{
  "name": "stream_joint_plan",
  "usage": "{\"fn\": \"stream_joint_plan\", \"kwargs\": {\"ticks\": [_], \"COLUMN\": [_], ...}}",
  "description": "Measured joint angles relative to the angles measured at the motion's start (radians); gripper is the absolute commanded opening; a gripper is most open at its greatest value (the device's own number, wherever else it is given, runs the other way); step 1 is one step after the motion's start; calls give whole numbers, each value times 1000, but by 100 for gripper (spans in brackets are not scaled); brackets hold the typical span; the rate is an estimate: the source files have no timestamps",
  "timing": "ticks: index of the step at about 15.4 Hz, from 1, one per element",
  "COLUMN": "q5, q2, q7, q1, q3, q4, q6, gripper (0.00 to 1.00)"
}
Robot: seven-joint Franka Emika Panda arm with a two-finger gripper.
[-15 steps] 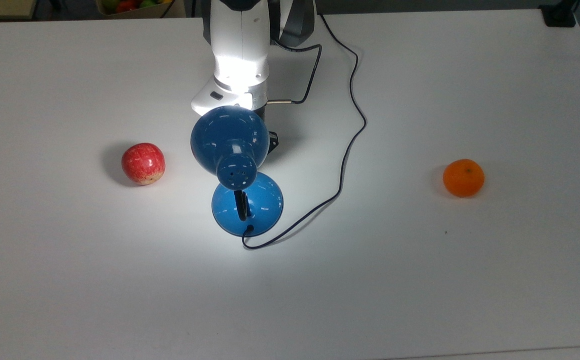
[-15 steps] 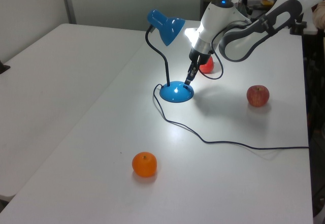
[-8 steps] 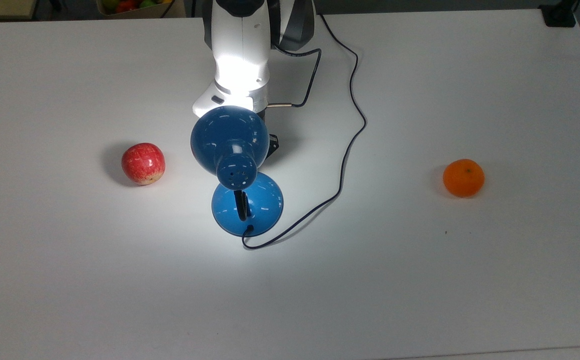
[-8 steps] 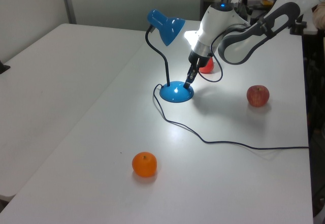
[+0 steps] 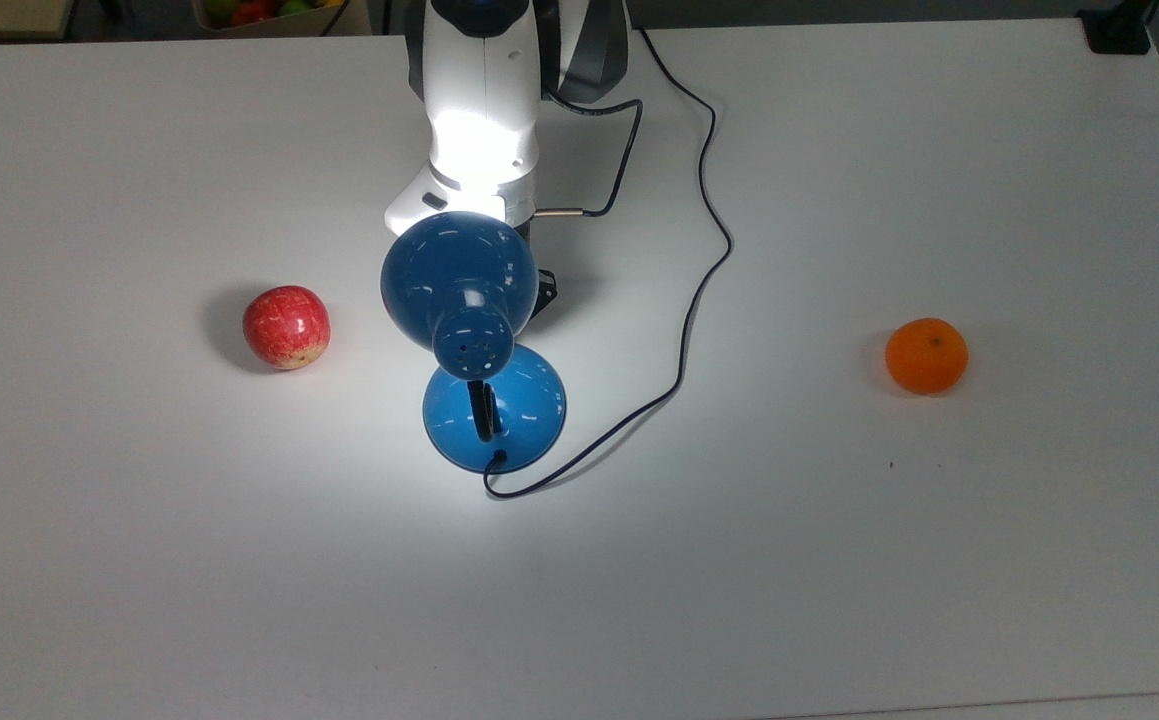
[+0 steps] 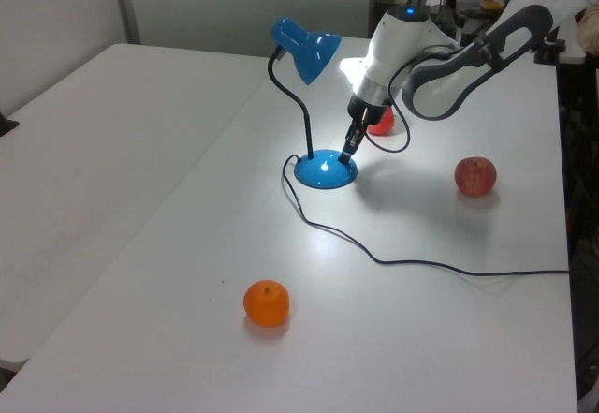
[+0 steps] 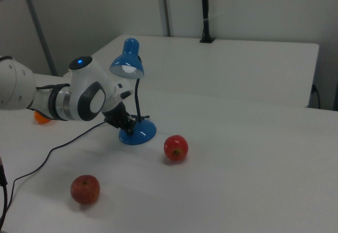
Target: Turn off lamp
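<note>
**A:** What does the top view show?

**B:** A white worktop (image 5: 139,560) with a blue desk lamp (image 5: 459,285) near its middle, still lit: a bright pool of light falls on the white robot arm (image 5: 479,110) just behind the shade. The domed shade hides the arm's tip. A red apple (image 5: 286,326) lies well to the top view's left of the lamp, an orange (image 5: 926,355) well to the top view's right. The lamp's thin dark cord (image 5: 699,270) loops away from the round base toward the far edge.

**A:** And the left view?

**B:** It shows what the shade hides from above. The claw (image 6: 347,150) points down and its tip reaches the far rim of the lamp base (image 6: 326,169), seemingly touching it, probably because the switch sits there. Its fingers are shut together. A second red apple (image 6: 475,176) lies on the left view's right.

**A:** The right view?

**B:** It looks from the opposite side. No clear glow shows inside the shade (image 7: 127,64), but the top view still shows its light, so the lamp is judged not yet off. The claw (image 7: 128,122) sits low against the base, under the shade, angled to reach in beside the neck. Two apples lie nearer this camera.
</note>
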Motion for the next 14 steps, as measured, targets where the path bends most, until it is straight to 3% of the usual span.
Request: {"fn": "stream_joint_plan", "kwargs": {"ticks": [9, 14], "q5": [0, 0], "q2": [-16, -102], "q7": [19, 19], "q1": [1, 1], "q3": [0, 0], "q4": [2, 29], "q6": [-224, -450], "gripper": [0, 0]}}
